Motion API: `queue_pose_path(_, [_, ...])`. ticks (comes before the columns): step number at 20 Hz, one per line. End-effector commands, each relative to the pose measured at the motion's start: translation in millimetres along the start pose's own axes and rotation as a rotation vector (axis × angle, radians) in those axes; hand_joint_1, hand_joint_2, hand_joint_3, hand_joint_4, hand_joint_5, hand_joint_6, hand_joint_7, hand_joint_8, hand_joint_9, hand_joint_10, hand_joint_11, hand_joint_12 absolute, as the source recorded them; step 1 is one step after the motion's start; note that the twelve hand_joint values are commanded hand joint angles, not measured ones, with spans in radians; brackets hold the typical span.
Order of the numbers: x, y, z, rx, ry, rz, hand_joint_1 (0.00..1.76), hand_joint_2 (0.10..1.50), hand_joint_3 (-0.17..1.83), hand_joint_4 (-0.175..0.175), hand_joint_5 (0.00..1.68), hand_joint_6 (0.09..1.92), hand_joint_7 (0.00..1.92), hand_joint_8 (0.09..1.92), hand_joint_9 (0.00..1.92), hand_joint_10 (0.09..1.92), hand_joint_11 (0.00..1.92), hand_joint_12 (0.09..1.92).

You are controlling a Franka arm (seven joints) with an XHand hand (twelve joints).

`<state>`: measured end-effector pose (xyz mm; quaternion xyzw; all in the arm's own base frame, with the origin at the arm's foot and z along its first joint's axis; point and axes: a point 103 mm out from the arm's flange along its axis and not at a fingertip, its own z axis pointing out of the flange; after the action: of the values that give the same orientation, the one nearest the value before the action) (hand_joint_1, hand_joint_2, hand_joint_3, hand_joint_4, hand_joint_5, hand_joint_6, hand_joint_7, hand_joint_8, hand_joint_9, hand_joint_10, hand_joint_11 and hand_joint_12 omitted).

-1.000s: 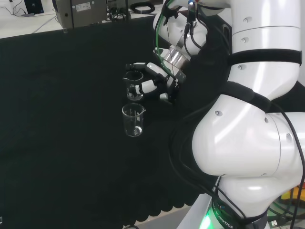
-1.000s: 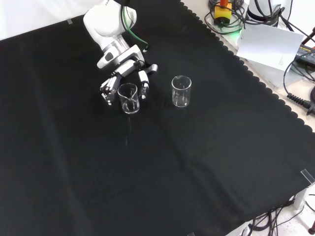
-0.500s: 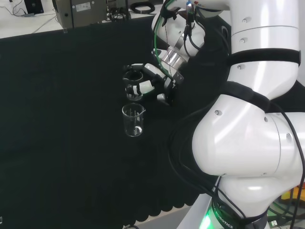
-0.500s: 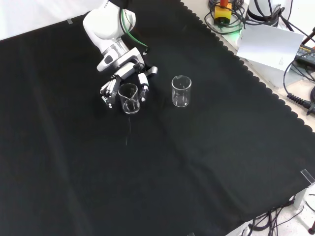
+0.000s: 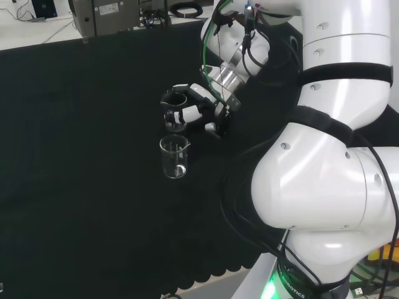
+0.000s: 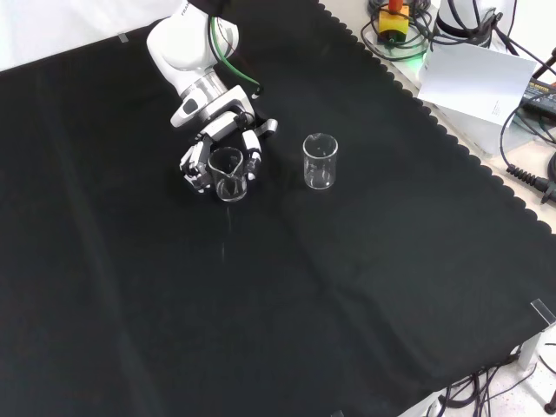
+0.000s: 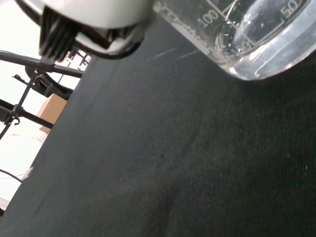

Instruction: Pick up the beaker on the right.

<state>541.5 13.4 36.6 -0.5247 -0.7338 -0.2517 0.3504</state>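
Two clear glass beakers stand on the black cloth. One beaker point(image 5: 174, 109) point(image 6: 228, 174) has the hand point(image 5: 207, 109) point(image 6: 224, 122) round it, fingers point(image 6: 193, 168) curled on one side and the thumb on the other, touching the glass. Its base point(image 7: 256, 44) rests on the cloth, close and large in the wrist view to the right of a blurred white part of the hand point(image 7: 94, 15). The other beaker point(image 5: 174, 157) point(image 6: 320, 161) stands free; it is nearer in the head view and to the right in the front view.
The arm's white links point(image 5: 336, 156) take up the head view's right. Cables, a yellow device and a paper sheet point(image 6: 473, 82) lie beyond the cloth's scalloped edge point(image 6: 452, 148) at the front view's right. Bare cloth point(image 6: 261, 304) spreads in front of the beakers.
The hand has moved in on the beaker and its fingers and thumb have curled closer round the glass. Both beakers stay where they stood.
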Motion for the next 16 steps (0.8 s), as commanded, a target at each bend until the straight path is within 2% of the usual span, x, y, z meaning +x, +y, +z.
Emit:
queue_pose_path(1, [10,3,-5,-0.081,-0.092,0.026,1.13,0.8,0.41,-0.034,1.13,0.7,0.92,0.64,1.02,0.44,0.79,1.11])
queue_pose_path(3, [14,3,-8,-0.125,-0.142,0.042,1.23,0.78,0.41,0.022,1.25,0.6,1.23,0.46,1.27,0.33,1.12,0.92])
queue_pose_path(4, [15,2,-10,-0.141,-0.156,0.046,1.26,0.74,0.46,0.036,1.29,0.55,1.36,0.33,1.37,0.27,1.22,0.84])
queue_pose_path(6, [18,2,-13,-0.171,-0.179,0.042,1.3,0.79,0.33,-0.1,1.37,0.37,1.46,0.2,1.51,0.15,1.33,0.74])
queue_pose_path(7, [19,1,-16,-0.188,-0.178,0.037,1.31,0.81,0.28,-0.137,1.39,0.31,1.47,0.17,1.54,0.12,1.35,0.71])
queue_pose_path(8, [22,1,-20,-0.2,-0.182,0.027,1.31,0.83,0.25,-0.157,1.41,0.26,1.49,0.14,1.57,0.09,1.36,0.7])
queue_pose_path(11, [30,1,-33,-0.197,-0.199,0.001,1.32,0.84,0.21,-0.174,1.44,0.2,1.51,0.1,1.62,0.09,1.37,0.68])
queue_pose_path(16, [48,-5,-58,-0.147,-0.26,-0.017,1.32,0.78,0.32,-0.175,1.47,0.13,1.55,0.09,1.67,0.09,1.38,0.66])
